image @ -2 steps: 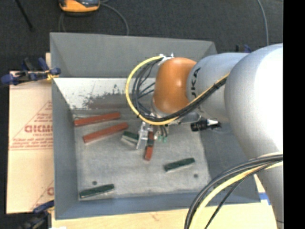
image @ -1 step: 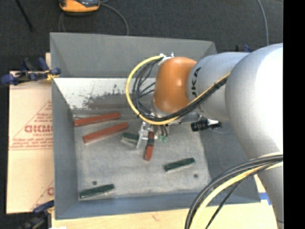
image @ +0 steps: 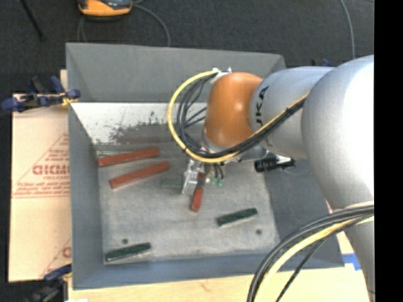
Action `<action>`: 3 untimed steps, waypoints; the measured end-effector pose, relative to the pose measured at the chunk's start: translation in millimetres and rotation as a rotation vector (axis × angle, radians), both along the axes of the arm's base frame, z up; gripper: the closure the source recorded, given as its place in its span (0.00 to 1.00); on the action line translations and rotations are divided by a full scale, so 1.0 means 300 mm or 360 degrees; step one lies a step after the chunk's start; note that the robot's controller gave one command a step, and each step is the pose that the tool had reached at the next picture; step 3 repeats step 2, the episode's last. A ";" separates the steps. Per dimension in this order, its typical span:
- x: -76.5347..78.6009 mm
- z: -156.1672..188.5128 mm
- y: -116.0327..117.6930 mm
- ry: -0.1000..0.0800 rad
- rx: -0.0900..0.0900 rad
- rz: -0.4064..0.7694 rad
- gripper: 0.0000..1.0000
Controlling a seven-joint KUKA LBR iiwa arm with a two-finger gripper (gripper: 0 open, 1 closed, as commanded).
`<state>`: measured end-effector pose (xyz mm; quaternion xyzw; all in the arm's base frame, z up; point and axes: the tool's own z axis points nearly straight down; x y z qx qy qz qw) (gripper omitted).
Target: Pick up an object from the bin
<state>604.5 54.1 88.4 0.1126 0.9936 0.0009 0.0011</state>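
Hovering low mid-bin, tool (image: 194, 182) above a short red-brown stick (image: 197, 200) | grip: cannot tell whether apart or clamped | stick: upper end at the tool's tip, the rest lying toward the near wall | step: probably grasping; next calls for firm closure, then a straight lift | near: green stick (image: 237, 217) to the right, two long red-brown bars (image: 140, 175) to the left

Grey bin (image: 82, 200), reddish-brown sticks (image: 129, 157), dark green sticks (image: 237, 217), orange wrist cover (image: 230, 109)
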 end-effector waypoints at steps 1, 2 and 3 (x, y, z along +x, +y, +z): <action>-0.002 0.055 -0.001 0.0003 -0.0001 0.0000 1.00; 0.001 0.104 -0.001 -0.0002 -0.0001 0.0001 1.00; 0.001 0.104 -0.001 -0.0002 -0.0001 0.0001 1.00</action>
